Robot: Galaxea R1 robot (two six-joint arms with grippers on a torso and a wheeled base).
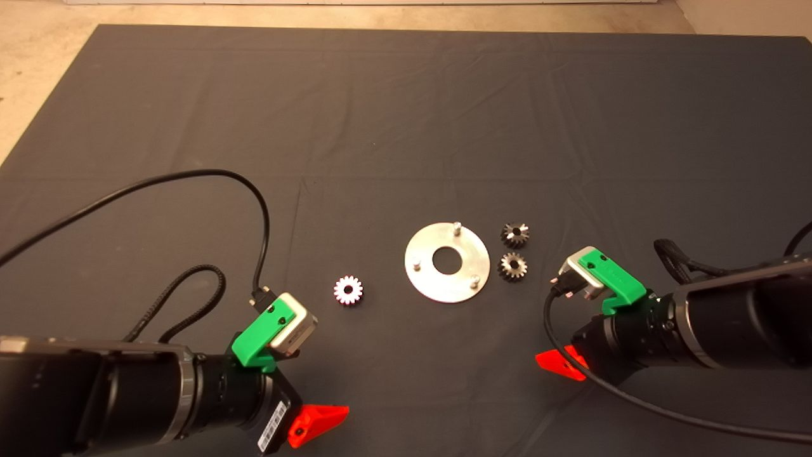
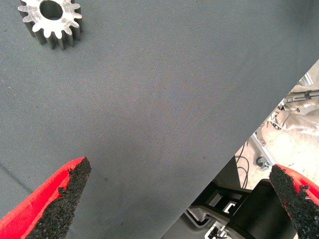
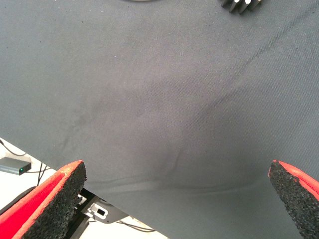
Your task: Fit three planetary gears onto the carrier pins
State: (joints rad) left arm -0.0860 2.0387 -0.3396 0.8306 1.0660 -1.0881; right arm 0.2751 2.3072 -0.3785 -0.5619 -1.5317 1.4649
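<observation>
The flat aluminium disc (image 1: 424, 278) lies at mid-mat with three carrier pins (image 1: 456, 226) standing bare near its rim. Two dark planetary gears (image 1: 515, 234) (image 1: 512, 266) rest just right of the disc. A bright silvery gear (image 1: 347, 291) (image 2: 50, 20) lies on the mat to its left. My left gripper (image 2: 179, 199) hovers open near the mat's front edge, short of the bright gear, holding nothing. My right gripper (image 3: 174, 199) is open and empty too, in front of the dark gears, with one gear's teeth (image 3: 241, 5) showing at the edge of its wrist view.
Black cables (image 1: 209, 174) loop over the mat behind the left arm, and another trails from the right wrist (image 1: 571, 362). Past the mat's front edge the wrist views show the floor, the robot's base (image 2: 234, 209) and a small box (image 3: 15, 167).
</observation>
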